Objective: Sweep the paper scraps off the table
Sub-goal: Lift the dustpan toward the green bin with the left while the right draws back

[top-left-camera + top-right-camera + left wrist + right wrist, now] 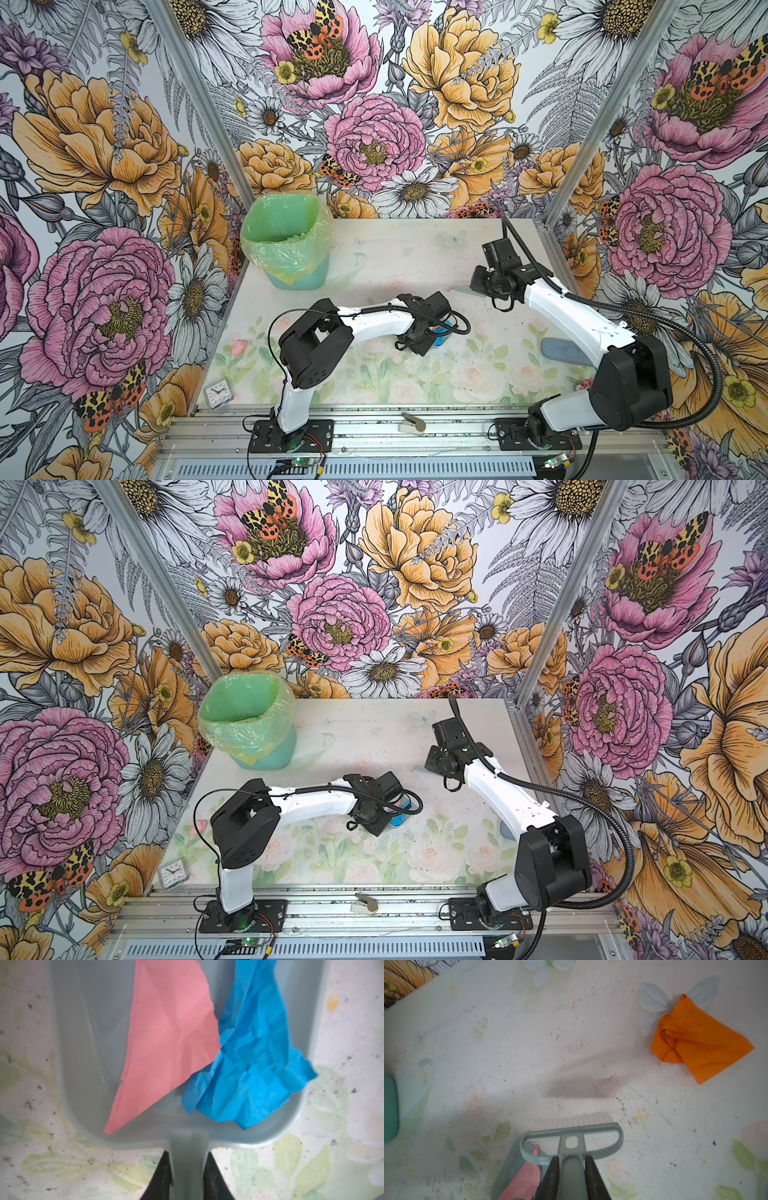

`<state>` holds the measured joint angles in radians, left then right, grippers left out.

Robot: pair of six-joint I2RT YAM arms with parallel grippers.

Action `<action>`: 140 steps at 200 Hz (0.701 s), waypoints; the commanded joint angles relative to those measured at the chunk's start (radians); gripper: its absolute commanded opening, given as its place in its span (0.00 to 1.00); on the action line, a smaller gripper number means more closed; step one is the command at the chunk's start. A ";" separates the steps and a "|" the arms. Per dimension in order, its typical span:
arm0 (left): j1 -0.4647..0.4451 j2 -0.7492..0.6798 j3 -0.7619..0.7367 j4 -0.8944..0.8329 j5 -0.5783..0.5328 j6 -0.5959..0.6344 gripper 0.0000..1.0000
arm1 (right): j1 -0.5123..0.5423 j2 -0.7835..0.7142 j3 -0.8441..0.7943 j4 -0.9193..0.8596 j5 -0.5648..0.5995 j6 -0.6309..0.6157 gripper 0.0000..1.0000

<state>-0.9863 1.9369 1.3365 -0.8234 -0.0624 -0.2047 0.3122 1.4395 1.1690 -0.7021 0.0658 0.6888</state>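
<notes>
Left end effector (pixel 188 1159) tight on dustpan (pixel 87 1043), right end effector (pixel 572 1159) on brush (pixel 591 1127); orange scrap (pixel 699 1043): right wrist view only.

Walls (pixel 104 137) on 3 sides: bold flower print w/ pink, orange & white blooms, moths (pixel 316 37). Metal posts (pixel 205 108) at back corners. Light even.

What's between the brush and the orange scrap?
No other scrap. In the right wrist view, the stretch from the brush to the orange scrap is bare table, with only tiny dark specks and a printed yellow cross.
</notes>
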 commanded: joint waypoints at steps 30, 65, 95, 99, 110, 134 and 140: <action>0.018 -0.146 0.023 -0.016 -0.040 -0.001 0.00 | -0.068 -0.049 0.081 0.035 -0.010 -0.051 0.00; 0.057 -0.217 0.049 -0.068 -0.061 0.018 0.00 | -0.101 -0.066 0.046 0.036 -0.014 -0.056 0.00; 0.085 -0.258 0.082 -0.118 -0.083 0.046 0.00 | -0.129 -0.090 0.012 0.035 -0.015 -0.061 0.00; 0.089 -0.263 0.089 -0.128 -0.086 0.051 0.00 | -0.132 -0.091 0.009 0.035 -0.016 -0.064 0.00; 0.100 -0.274 0.101 -0.144 -0.095 0.060 0.00 | -0.139 -0.097 0.000 0.035 -0.020 -0.066 0.00; 0.130 -0.299 0.131 -0.175 -0.096 0.077 0.00 | -0.148 -0.099 -0.018 0.035 -0.026 -0.067 0.00; 0.138 -0.307 0.139 -0.180 -0.096 0.081 0.00 | -0.150 -0.098 -0.021 0.036 -0.028 -0.066 0.00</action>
<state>-0.8768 1.6752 1.4319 -0.9550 -0.1287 -0.1596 0.1726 1.3705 1.1618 -0.6739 0.0505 0.6346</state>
